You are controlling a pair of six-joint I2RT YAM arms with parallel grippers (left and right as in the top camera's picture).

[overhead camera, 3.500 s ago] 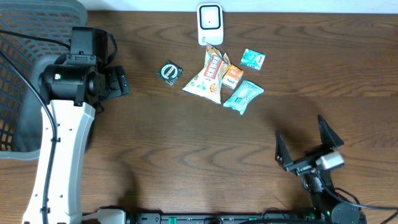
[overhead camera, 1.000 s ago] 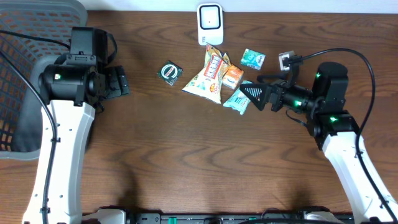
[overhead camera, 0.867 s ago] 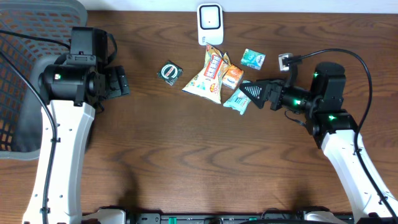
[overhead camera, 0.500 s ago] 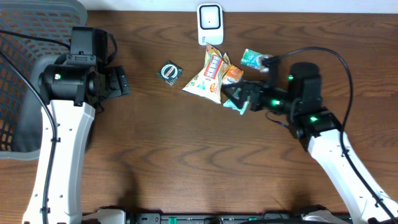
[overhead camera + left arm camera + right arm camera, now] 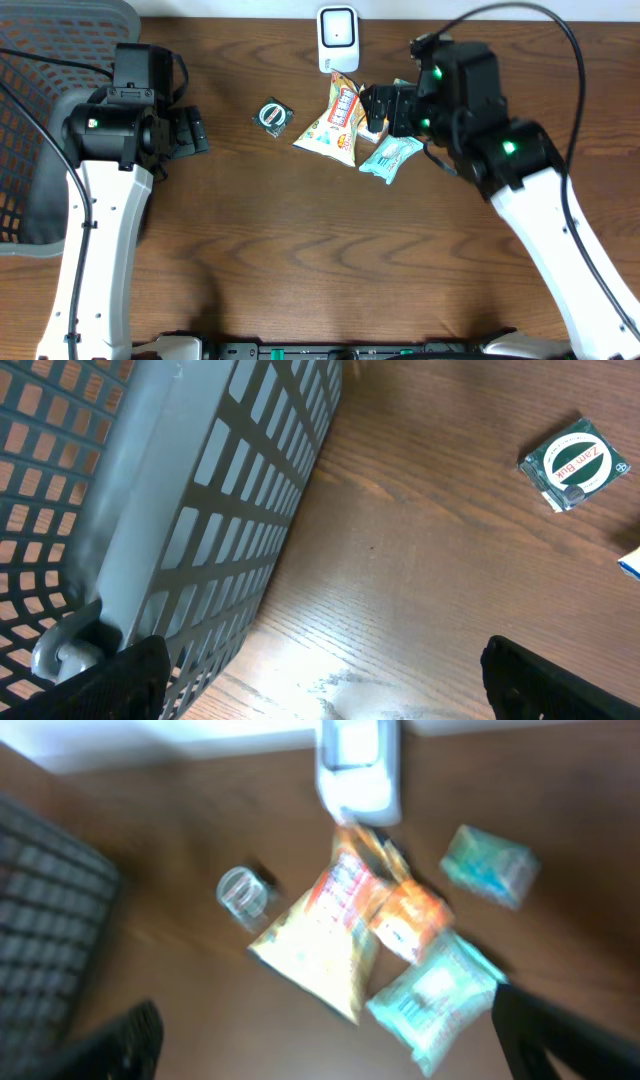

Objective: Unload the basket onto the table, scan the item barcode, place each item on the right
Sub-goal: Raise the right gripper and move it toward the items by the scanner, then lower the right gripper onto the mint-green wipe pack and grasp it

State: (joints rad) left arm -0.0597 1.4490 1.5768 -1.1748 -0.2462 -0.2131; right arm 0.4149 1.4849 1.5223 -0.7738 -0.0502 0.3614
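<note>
Right gripper (image 5: 375, 105) has its two fingers wide apart and holds nothing. It hangs right over the small orange snack pack (image 5: 376, 121), which lies on the table (image 5: 300, 250) in the heap of snacks. A second ago this gripper was already over the light blue wrapper at the heap's lower right; now it has shifted a little up onto the orange pack. So the reach is nearly done, and I think the next job is to drop down and pinch one item.

Around the orange pack lie the big yellow chip bag (image 5: 335, 120), the light blue wrapper (image 5: 392, 155), and a small teal packet (image 5: 490, 865) a bit apart. The white scanner (image 5: 338, 35) stands just behind the heap at the table's far edge.

The right arm stretches forward from the near side, bent at the elbow, wrist turned toward the heap.

Left gripper (image 5: 320, 680) is wide apart too and has not moved, parked by the gray mesh basket (image 5: 150, 510), near the round green packet (image 5: 575, 460).
</note>
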